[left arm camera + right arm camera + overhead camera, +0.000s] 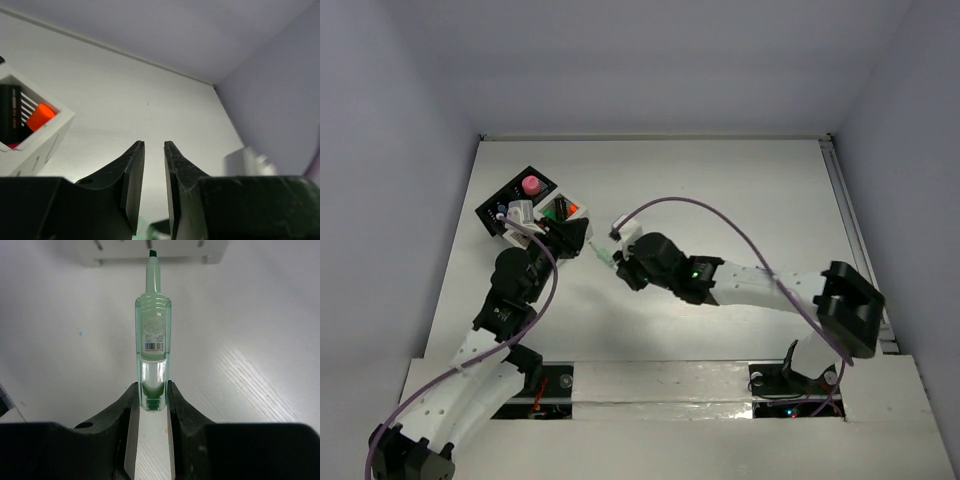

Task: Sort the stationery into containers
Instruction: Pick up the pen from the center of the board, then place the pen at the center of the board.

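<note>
A mint green highlighter [152,340] is clamped by its rear end between the fingers of the right gripper [151,391]. Its bare chisel tip is pointed away from the wrist, toward the slatted wall of the white container [47,137] seen at the top edge of the right wrist view. In the top view the highlighter is held low over the table [720,180], left of centre of the frame and just beside the containers, not yet over either of them.

In the upper left of the top view the black container [505,200] is seen joined to the white one. A pink-capped marker [531,185] is stood upright in the black box. An orange marker [40,116] and some darker pieces are lodged in the white box; their number cannot be told.

The left gripper [154,150] is moving next to the white container, its jaws drawn almost together with nothing between them.

No other loose stationery is seen on the table, though part of it is hidden by the arms. The sorting is judged to be nearly finished: the highlighter is left to be carried over a compartment and let go.
</note>
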{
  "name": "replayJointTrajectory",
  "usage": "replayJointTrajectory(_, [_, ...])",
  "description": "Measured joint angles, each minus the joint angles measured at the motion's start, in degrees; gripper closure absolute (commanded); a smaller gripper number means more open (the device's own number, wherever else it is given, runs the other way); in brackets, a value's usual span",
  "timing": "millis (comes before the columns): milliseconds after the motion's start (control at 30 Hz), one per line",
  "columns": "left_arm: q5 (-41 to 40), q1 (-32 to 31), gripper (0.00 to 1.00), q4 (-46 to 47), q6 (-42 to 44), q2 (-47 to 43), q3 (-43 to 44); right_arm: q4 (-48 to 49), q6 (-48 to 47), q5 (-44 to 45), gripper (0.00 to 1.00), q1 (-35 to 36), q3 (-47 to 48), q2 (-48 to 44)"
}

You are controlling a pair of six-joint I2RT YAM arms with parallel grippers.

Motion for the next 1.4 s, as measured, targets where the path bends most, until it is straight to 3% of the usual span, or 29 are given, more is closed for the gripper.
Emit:
replayJointTrajectory(133, [3.7, -0.1, 0.87, 1.4, -1.1, 1.2, -3.0, 0.0, 2.5, -0.1, 0.92, -3.2, -4.6, -8.5])
replayJointTrajectory(200, [5.0, -0.3, 1.0, 2.4, -2.1, 1.8, -4.9, -0.1, 3.4, -0.1, 0.93, -3.5, -6.7, -10.6])
replayJointTrajectory(433, [6.8, -1.9, 1.0, 4.2, -3.9, 4.9, -7.8, -2.1, 5.3, -0.3, 0.94, -4.6, -10.0, -12.6])
replayJointTrajectory(633, [7.8, -2.9, 0.85, 7.6, -5.0, 11.7, -7.8, -2.3, 5.6, -0.6, 0.95, -5.2, -10.4, -15.4])
replayJointTrajectory(700, [8.2, -3.3, 0.7, 9.0, -5.3, 13.2, -7.8, -2.1, 5.6, -0.9, 0.95, -5.2, -10.4, -15.6])
replayJointTrajectory(800, [9.0, -3.9, 0.59, 11.9, -6.1, 15.0, -7.8, -2.1, 5.8, -1.3, 0.95, -5.2, -10.4, -15.6])
replayJointTrajectory(1400, [9.5, -6.8, 0.64, 18.9, -7.6, 22.8, -7.8, -1.2, 6.4, -2.2, 0.95, -5.2, -10.8, -15.6])
